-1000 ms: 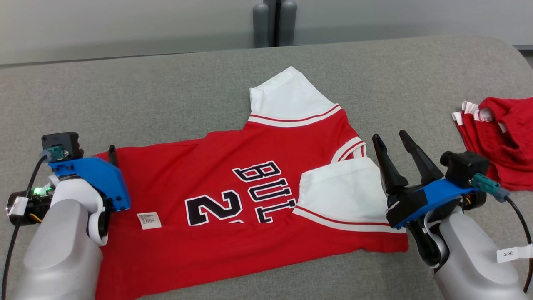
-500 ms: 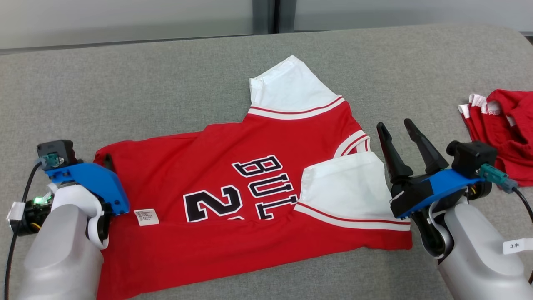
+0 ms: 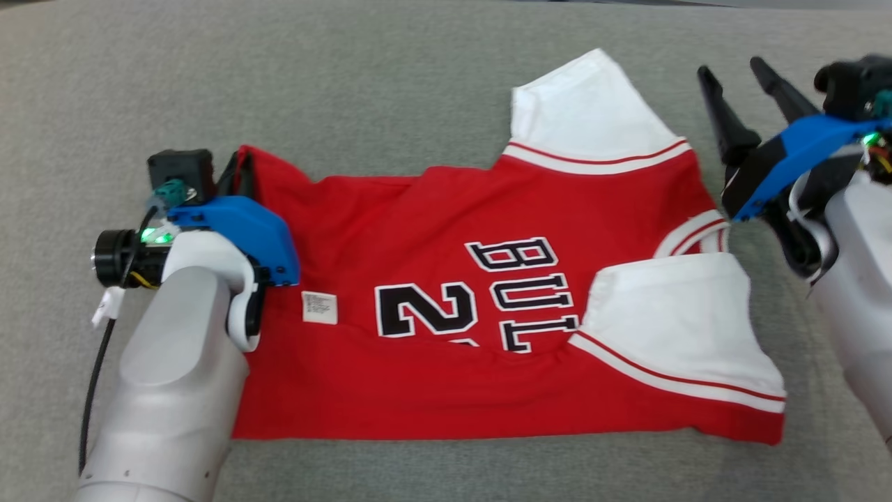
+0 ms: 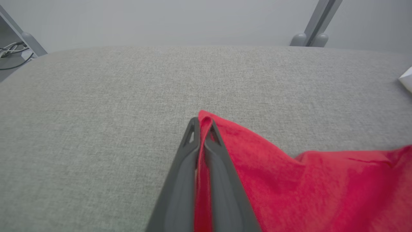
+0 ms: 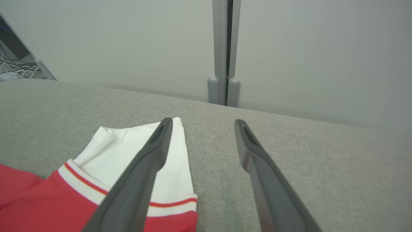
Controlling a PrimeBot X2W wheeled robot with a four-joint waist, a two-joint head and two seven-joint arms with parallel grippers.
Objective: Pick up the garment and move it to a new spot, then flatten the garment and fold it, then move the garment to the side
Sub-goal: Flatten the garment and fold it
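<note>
The garment is a red jersey with white sleeves and black lettering, spread on the grey padded surface. My left gripper is shut on the garment's far left hem corner, red cloth pinched between its fingers. My right gripper stands open at the upper right, above the surface and just right of the far white sleeve. In the right wrist view its fingers are spread, the left one over the white sleeve, with nothing between them.
A white care label lies on the red cloth near my left forearm. A grey post stands against the pale wall behind the surface. Cables lie off the far left edge.
My left gripper has shut on the hem corner. The head camera has tilted down and shifted, so the second red garment at the right has left the picture. My right gripper has moved toward the far sleeve.
</note>
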